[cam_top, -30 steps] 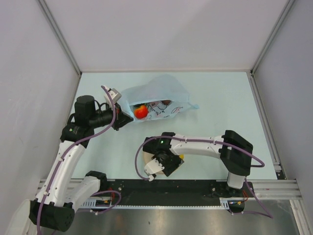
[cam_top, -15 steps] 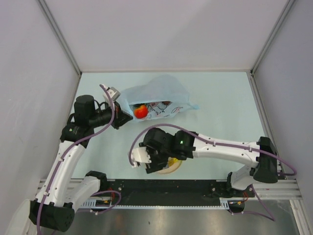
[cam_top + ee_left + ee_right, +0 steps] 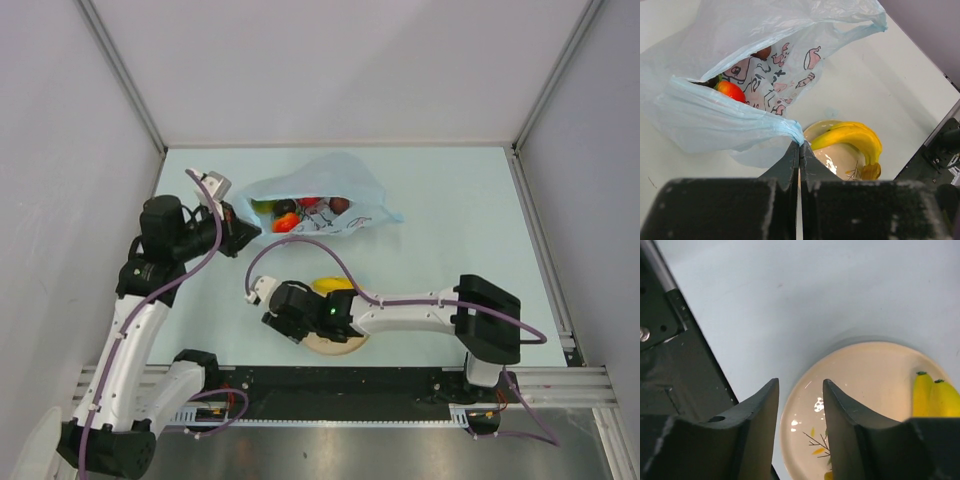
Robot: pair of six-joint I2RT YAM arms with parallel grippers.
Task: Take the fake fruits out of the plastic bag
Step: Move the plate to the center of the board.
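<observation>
The pale table (image 3: 450, 230) carries one plastic bag (image 3: 330, 190), lying in the upper middle of the top view with its mouth facing lower left. It looks thin, soft and very light, likely to crumple and slide if pushed, so holding its rim is the sound way to keep it open. The left gripper (image 3: 799, 146) does just that, its fingers pinched shut on a fold of the bag's lip. Below the bag, in the lower middle, sits one beige plate (image 3: 335, 347) with one banana (image 3: 333, 286) on it, which seems to be a two-lobed bunch. The right gripper (image 3: 800, 383) hovers over the plate's rim, fingers apart with nothing between them. Inside the bag's mouth I count about five small fruits: an orange-red fruit (image 3: 285, 223), a yellowish-green fruit (image 3: 263, 207), a dark fruit (image 3: 285, 207), a red fruit (image 3: 310, 203) and a dark red fruit (image 3: 340, 205); more may be hidden under the plastic. They look hard, glossy and light, so probably slippery and prone to roll; a grip across the widest part would suit.
</observation>
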